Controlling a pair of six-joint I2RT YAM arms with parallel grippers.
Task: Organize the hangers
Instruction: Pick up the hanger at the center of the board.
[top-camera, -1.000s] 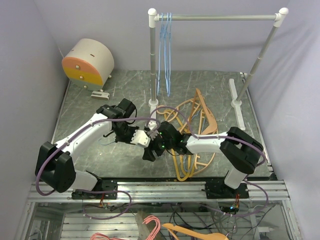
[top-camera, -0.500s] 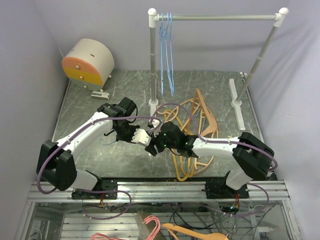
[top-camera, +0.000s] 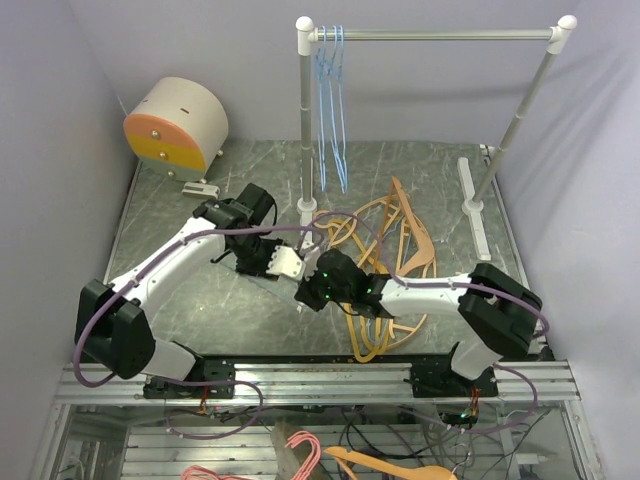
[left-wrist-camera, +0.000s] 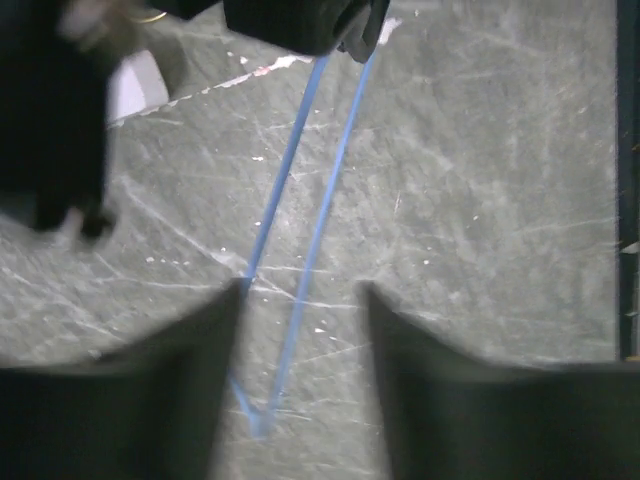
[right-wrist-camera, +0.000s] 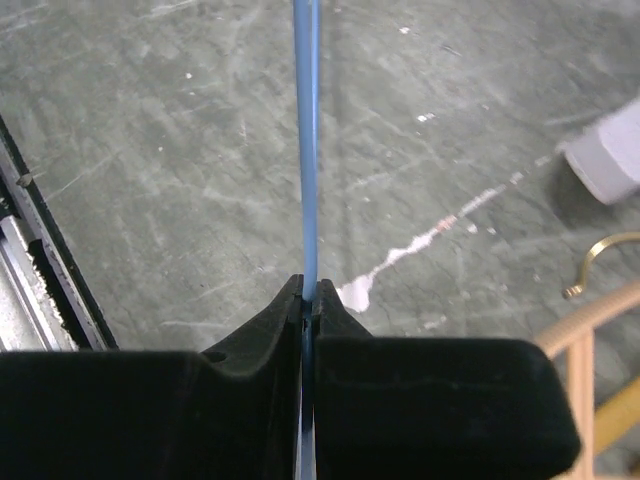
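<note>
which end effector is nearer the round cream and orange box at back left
Left. The left end effector is mid-table, diagonally in front of the box; the right end effector sits just past it, farther away.

Several thin light-blue wire hangers (top-camera: 330, 110) hang close together from the rail (top-camera: 440, 34), at the upper middle of the overhead view. Tan triangular hangers (top-camera: 418, 235) with hook tops lie tangled in a heap on the tabletop (top-camera: 190, 210), right of centre. One more blue wire hanger (right-wrist-camera: 305, 150) is pinched in the closed jaws of the right gripper (right-wrist-camera: 305, 305), and its two wires meet in a narrow V.
</note>
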